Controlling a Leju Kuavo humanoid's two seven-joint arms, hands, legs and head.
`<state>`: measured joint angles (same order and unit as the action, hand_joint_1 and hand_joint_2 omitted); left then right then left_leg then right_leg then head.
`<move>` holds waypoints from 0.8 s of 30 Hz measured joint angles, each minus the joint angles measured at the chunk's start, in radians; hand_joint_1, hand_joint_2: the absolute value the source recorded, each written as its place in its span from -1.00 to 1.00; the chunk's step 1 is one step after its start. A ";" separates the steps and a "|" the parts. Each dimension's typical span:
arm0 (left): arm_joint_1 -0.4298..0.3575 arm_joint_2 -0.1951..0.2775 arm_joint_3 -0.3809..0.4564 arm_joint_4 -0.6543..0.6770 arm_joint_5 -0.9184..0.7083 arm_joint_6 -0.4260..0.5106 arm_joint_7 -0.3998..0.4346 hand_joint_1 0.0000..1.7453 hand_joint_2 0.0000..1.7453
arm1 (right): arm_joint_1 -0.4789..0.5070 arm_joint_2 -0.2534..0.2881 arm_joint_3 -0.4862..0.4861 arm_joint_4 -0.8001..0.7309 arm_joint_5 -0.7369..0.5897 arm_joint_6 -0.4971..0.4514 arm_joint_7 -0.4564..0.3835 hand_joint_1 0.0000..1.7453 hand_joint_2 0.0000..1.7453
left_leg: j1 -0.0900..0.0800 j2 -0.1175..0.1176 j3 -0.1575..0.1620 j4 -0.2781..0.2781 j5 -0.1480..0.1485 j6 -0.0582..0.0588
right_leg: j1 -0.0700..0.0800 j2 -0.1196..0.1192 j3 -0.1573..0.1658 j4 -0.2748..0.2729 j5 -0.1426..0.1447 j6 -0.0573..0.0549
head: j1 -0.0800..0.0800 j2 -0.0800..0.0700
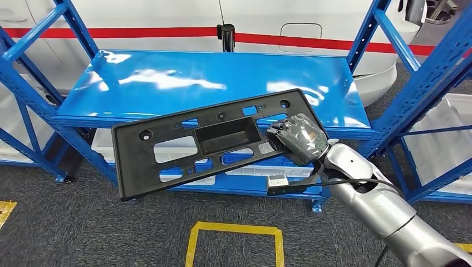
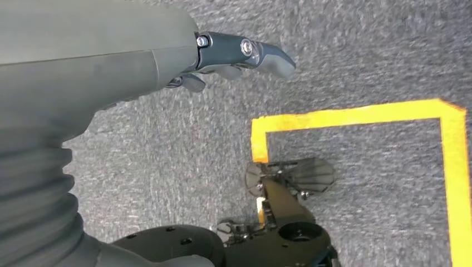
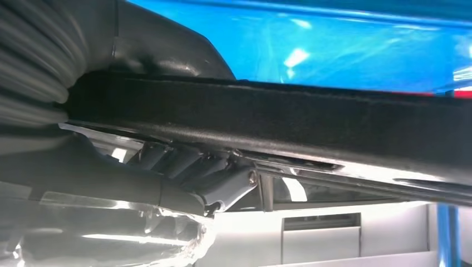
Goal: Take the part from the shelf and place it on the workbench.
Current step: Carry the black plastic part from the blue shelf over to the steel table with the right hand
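Right hand (image 1: 298, 139) clamped on the right end of the black part (image 1: 211, 142), thumb above and fingers (image 3: 183, 167) beneath its edge. Part held in the air, tilted, in front of the blue shelf (image 1: 211, 83). Left hand (image 2: 222, 55) hanging over grey carpet (image 2: 362, 55), fingers loosely extended, holding nothing.

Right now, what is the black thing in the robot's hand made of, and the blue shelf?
The black part looks like moulded plastic: matte, grainy, with cut-out holes. The right hand holds it. The blue shelf looks like painted metal: glossy, mirroring bright lights.
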<state>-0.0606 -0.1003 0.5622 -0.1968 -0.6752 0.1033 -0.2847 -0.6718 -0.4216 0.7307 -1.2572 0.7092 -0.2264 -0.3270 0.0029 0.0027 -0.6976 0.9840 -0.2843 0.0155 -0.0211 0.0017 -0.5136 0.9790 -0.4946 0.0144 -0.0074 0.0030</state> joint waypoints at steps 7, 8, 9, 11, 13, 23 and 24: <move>0.004 0.001 0.000 0.001 -0.004 -0.002 0.000 -1.00 1.00 | 0.027 0.011 -0.010 -0.006 0.014 0.001 0.001 0.90 1.00 | 0.016 -0.002 -0.071 0.309 -0.226 -0.031 | -0.005 -0.004 -0.070 0.002 0.075 -0.026 | -0.003 0.000; 0.004 0.001 0.001 0.001 -0.004 -0.002 0.000 -1.00 1.00 | 0.030 0.012 -0.011 -0.006 0.017 0.002 0.001 0.90 1.00 | 0.017 -0.002 -0.034 0.283 -0.213 -0.030 | -0.005 -0.004 -0.081 0.003 0.084 -0.022 | -0.003 0.000; 0.003 0.002 0.001 0.001 -0.004 -0.002 0.000 -1.00 1.00 | 0.032 0.013 -0.012 -0.006 0.020 0.004 0.000 0.90 1.00 | 0.018 -0.003 0.022 0.218 -0.195 -0.027 | -0.005 -0.003 -0.090 0.003 0.092 -0.018 | -0.003 0.000; 0.001 0.003 0.002 0.000 -0.004 -0.001 0.000 -1.00 1.00 | 0.033 0.015 -0.016 -0.008 0.026 0.007 -0.001 0.90 1.00 | 0.014 -0.006 0.126 0.075 -0.183 -0.017 | -0.004 -0.004 -0.102 0.000 0.108 -0.006 | -0.002 0.000; 0.000 0.004 0.004 0.000 -0.002 0.000 0.000 -1.00 1.00 | 0.029 0.019 -0.020 -0.011 0.030 0.012 -0.001 0.90 1.00 | 0.006 -0.010 0.156 0.021 -0.184 -0.005 | -0.005 -0.006 -0.106 -0.006 0.123 0.010 | -0.001 0.000; -0.003 0.003 0.008 0.000 0.003 0.003 0.002 -1.00 1.00 | 0.023 0.020 -0.026 -0.011 0.024 0.039 -0.013 0.90 1.00 | -0.006 0.002 0.055 -0.008 -0.065 0.046 | 0.001 -0.004 -0.193 0.302 -0.043 0.021 | 0.001 0.000; -0.003 0.002 0.008 0.000 0.003 0.003 0.002 -1.00 1.00 | 0.023 0.020 -0.027 -0.011 0.024 0.039 -0.014 0.90 1.00 | -0.006 0.002 0.039 -0.008 -0.052 0.044 | 0.002 -0.004 -0.154 0.264 -0.024 0.030 | 0.001 0.000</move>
<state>-0.0635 -0.0979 0.5703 -0.1965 -0.6718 0.1064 -0.2826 -0.6487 -0.4017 0.7038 -1.2685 0.7330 -0.1870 -0.3406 -0.0036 0.0044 -0.6586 0.9759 -0.3361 0.0596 -0.0190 -0.0019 -0.6677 1.2427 -0.5182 0.0443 -0.0063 0.0030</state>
